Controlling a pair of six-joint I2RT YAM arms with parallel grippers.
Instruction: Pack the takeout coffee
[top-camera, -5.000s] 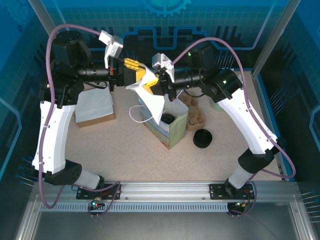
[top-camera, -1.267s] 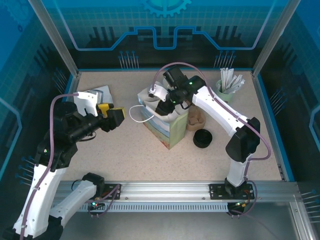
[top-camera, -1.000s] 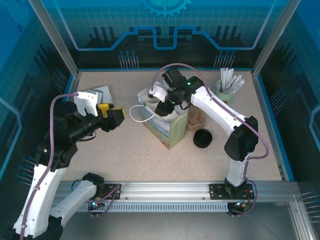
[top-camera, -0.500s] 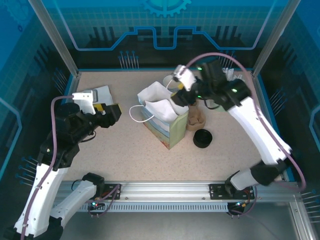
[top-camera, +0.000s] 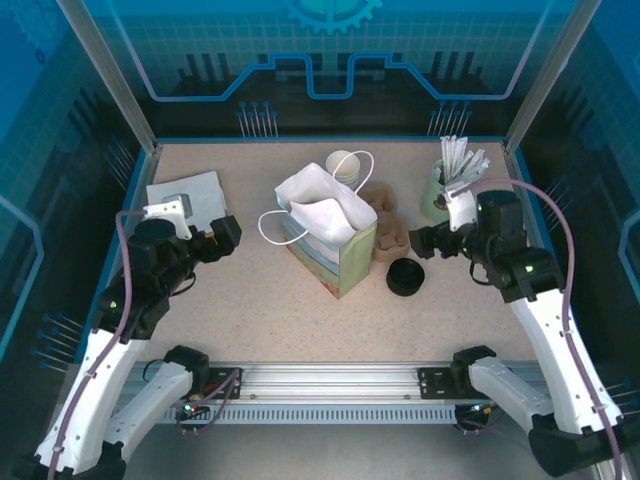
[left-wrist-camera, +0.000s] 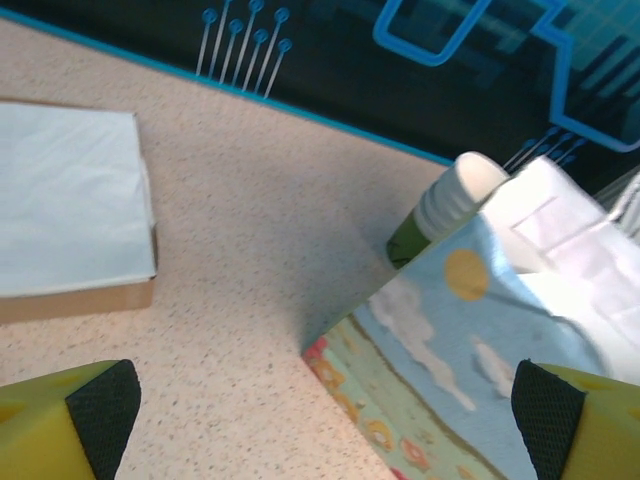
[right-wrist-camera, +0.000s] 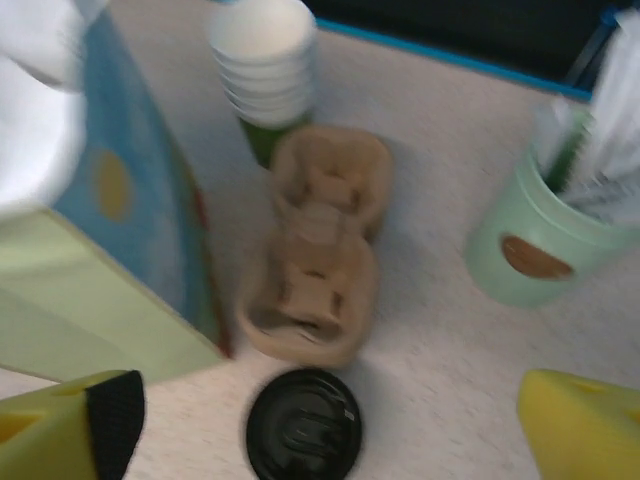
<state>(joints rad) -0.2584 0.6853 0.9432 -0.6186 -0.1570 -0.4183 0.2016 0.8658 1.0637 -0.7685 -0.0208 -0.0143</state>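
From above, we see the paper bag (top-camera: 345, 265) standing upright at the middle of the table (top-camera: 250, 300). Its sides are printed pale blue and green, and its white mouth is crumpled open. A white cord handle (top-camera: 268, 228) loops out at 9 o'clock. The folds of white paper hide whatever is inside. A stack of paper cups (top-camera: 345, 164) stands just behind the bag at 1 o'clock. A brown pulp cup carrier (top-camera: 392, 228) lies just beside it at 3 o'clock, and a black lid (top-camera: 405, 277) lies flat at 4 o'clock. A mint-green tumbler (top-camera: 440, 195) of sticks stands at 2 o'clock, and a pile of napkins (top-camera: 185, 192) sits at 10 o'clock. The left gripper (top-camera: 222, 236) hangs well off the bag at 9 o'clock. The right gripper (top-camera: 424, 241) hangs past the carrier at 3 o'clock. From up here we cannot judge the gap of either.

In the left wrist view, the yellow fingers (left-wrist-camera: 100, 405) sit at the bottom corners, spread wide with nothing between them. Ahead, the bag shows white clouds and a yellow disc on blue. It is cut off at the right edge and covers a small part of the cups behind it.

The right wrist view is blurred. Its fingers (right-wrist-camera: 100, 420) are likewise set wide and empty. The lid lies between them at 6 o'clock, with the carrier above it. The bag is cut off at 9 o'clock.
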